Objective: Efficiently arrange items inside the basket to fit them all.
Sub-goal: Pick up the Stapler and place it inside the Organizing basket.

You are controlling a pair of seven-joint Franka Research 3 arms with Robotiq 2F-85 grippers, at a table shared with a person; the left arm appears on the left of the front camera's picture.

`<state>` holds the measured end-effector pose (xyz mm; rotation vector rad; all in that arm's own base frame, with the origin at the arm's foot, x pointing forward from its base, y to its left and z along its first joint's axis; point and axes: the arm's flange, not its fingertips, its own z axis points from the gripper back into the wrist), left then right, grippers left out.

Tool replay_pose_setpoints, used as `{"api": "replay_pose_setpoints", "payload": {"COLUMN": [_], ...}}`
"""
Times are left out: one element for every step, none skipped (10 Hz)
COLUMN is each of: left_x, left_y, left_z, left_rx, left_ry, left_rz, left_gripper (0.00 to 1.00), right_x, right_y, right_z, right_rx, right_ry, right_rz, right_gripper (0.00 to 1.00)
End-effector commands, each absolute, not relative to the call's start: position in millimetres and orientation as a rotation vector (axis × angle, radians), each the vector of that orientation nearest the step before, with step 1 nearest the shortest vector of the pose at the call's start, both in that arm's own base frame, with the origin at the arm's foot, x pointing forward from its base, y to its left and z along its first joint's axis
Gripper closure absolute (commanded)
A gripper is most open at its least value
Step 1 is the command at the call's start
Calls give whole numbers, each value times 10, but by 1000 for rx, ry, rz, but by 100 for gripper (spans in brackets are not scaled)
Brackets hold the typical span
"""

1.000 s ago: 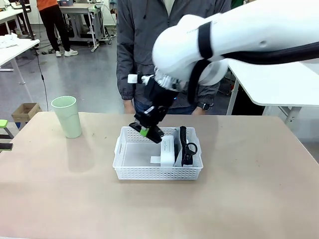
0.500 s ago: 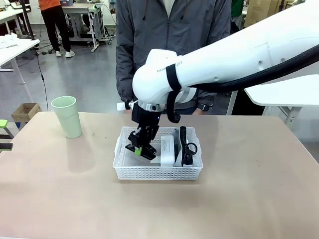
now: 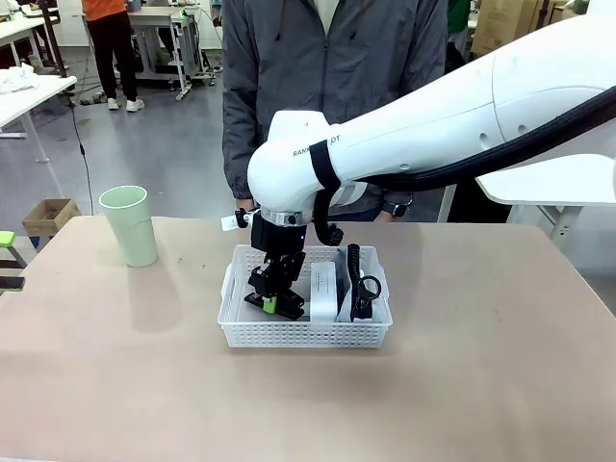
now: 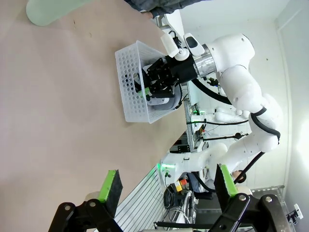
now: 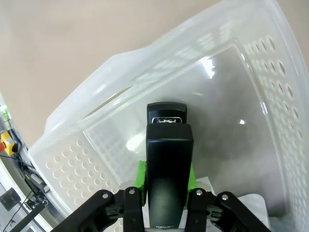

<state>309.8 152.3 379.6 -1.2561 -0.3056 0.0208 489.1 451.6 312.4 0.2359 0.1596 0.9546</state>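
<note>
Beige tabletop (image 3: 481, 385) is filling the near half of the front view, with a person (image 3: 337, 77) in a grey jacket standing at its far edge. From picture right the right arm (image 3: 433, 106) is reaching across the middle, its wrist bending straight down into the left half of the white basket (image 3: 289, 334). That basket is sitting at the centre of the tabletop. A white box (image 3: 322, 292) is standing on edge in it, and the grey pouch (image 3: 358, 284) with its black strap is lying just beside the box, on its right.

The right jaws are closing tight on the black stapler (image 5: 166, 159). The right wrist view is showing this plainly: the stapler is sitting between the green pads (image 5: 141, 176) and pointing at the basket's bare floor, near a short end wall (whether it is touching the floor I cannot tell). From the front, the stapler is reading only as a dark shape under the wrist.

A pale green cup (image 3: 129, 225) is standing upright on the tabletop, well apart from the basket, to its left.

In the left wrist view (rolled sideways), the left jaws are gaping wide with nothing between them, hanging well apart from the basket (image 4: 133, 79).
</note>
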Motion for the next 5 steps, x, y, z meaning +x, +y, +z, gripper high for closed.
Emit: {"api": "replay_pose_setpoints", "payload": {"left_x": [3075, 3075, 3075, 3075, 3075], "left_y": [1513, 1513, 1513, 1513, 1513], "left_z": [3795, 3795, 3795, 3795, 3795], "left_rx": [-1262, -1262, -1262, -1262, -1262], "left_ry": [-325, -325, -325, -325, -325], "left_rz": [14, 14, 14, 14, 14], "left_gripper": [0, 0, 0, 0, 0], "right_x": [4897, 4897, 4898, 4889, 4886], "right_y": [4500, 4500, 4507, 4510, 4506], "right_z": [3136, 3136, 3109, 3093, 3088], "right_rx": [244, 244, 236, 220, 212], "right_ry": [157, 157, 162, 164, 160], "right_rz": [945, 945, 952, 973, 972], "right_gripper": [63, 63, 63, 63, 52]}}
